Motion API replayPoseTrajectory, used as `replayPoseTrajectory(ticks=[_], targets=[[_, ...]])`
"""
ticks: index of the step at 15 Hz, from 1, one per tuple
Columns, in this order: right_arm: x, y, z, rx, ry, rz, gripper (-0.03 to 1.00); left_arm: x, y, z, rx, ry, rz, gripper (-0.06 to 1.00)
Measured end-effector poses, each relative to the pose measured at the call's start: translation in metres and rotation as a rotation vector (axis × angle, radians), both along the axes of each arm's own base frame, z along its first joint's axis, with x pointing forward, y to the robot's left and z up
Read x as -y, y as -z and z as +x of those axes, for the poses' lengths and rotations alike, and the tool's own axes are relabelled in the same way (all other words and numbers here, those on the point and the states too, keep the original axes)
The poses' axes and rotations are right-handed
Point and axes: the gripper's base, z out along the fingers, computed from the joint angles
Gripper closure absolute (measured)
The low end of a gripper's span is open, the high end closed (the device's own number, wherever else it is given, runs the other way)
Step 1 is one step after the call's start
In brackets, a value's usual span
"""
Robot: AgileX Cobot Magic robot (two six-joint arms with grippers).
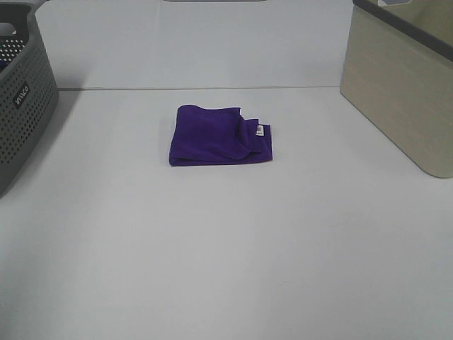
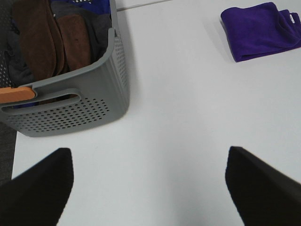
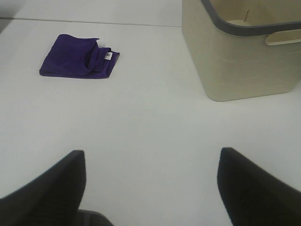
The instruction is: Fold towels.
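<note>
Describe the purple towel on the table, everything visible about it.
The towel is deep purple, soft-looking cloth, folded into a compact, roughly square bundle with a rumpled flap and a small white tag at its right edge. It lies flat on the white table, between the gray basket and the beige bin, touching neither. No gripper touches it.

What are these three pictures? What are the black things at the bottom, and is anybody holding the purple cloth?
A robot with two arms took them. One camera looks down from high up; the others sit on each wrist. The black shapes are its open left gripper and open right gripper, both empty. Nobody holds the purple towel; it lies folded on the white table. A grey basket holding brown and dark cloths stands on the left, a beige bin on the right.
</note>
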Motion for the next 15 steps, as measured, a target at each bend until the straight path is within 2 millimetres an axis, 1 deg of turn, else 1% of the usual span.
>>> replayPoseTrajectory(ticks=[2, 3, 4, 6, 7, 9, 13, 15], targets=[[0.004, 0.027, -0.017, 0.058, 0.011, -0.025, 0.2, 0.002, 0.028, -0.035, 0.068, -0.002, 0.009, 0.14], [0.005, 0.039, -0.017, 0.056, 0.016, -0.044, 0.2, 0.004, 0.041, -0.051, 0.111, -0.002, 0.012, 0.14], [0.005, 0.044, -0.015, 0.043, 0.017, -0.048, 0.2, 0.004, 0.048, -0.057, 0.129, -0.002, 0.014, 0.14], [0.004, 0.061, -0.002, 0.009, 0.011, -0.076, 0.2, 0.006, 0.073, -0.074, 0.177, 0.002, 0.012, 0.14], [0.003, 0.072, 0.009, 0.014, 0.013, -0.075, 0.2, 0.008, 0.085, -0.077, 0.184, 0.012, -0.006, 0.14], [0.003, 0.078, 0.015, 0.016, 0.014, -0.073, 0.2, 0.009, 0.085, -0.077, 0.188, 0.016, -0.013, 0.14], [0.003, 0.079, 0.016, 0.019, 0.014, -0.074, 0.2, 0.015, 0.084, -0.077, 0.193, 0.056, -0.084, 0.15], [0.003, 0.079, 0.016, 0.019, 0.013, -0.075, 0.2, 0.015, 0.084, -0.077, 0.197, 0.053, -0.084, 0.16]])
